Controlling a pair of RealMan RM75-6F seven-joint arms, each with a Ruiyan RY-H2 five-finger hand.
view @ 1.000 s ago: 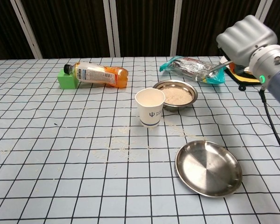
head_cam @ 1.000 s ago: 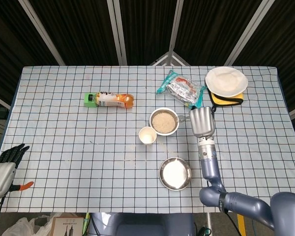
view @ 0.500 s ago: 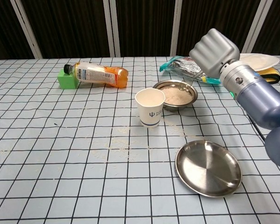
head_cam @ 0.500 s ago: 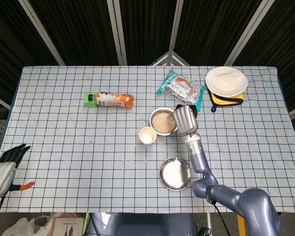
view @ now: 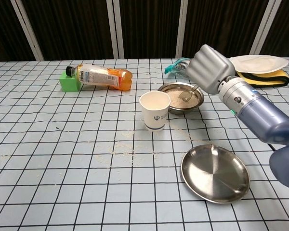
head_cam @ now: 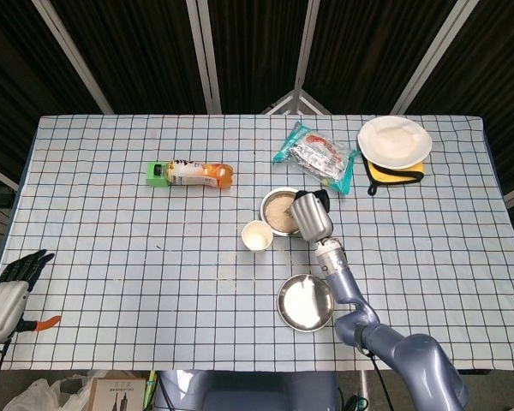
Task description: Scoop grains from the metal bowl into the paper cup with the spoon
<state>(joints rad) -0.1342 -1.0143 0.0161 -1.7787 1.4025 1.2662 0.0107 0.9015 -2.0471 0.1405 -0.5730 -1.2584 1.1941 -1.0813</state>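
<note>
The metal bowl [view: 182, 110] of pale grains [view: 177, 99] stands mid-table, just behind the white paper cup [view: 155, 110]. My right hand [view: 208, 67] hovers over the bowl's right edge and grips a metal spoon [view: 190, 93], whose tip slants down into the grains. From the head view the same right hand [head_cam: 311, 214] covers the right rim of the bowl [head_cam: 265, 205], with the cup [head_cam: 257, 235] to the bowl's front left. My left hand [head_cam: 8, 295] hovers over the table's near left edge, fingers extended and holding nothing.
An empty steel dish [view: 214, 173] lies in front of the bowl on the right. A bottle [view: 98, 77] lies on its side at the back left. A snack bag [head_cam: 317, 157] and a white plate [head_cam: 394, 141] on a yellow item sit behind the bowl.
My right hand has swung left and down from the right of the bowl to over its rim, bringing the spoon's tip into the grains. The left hand has stayed put.
</note>
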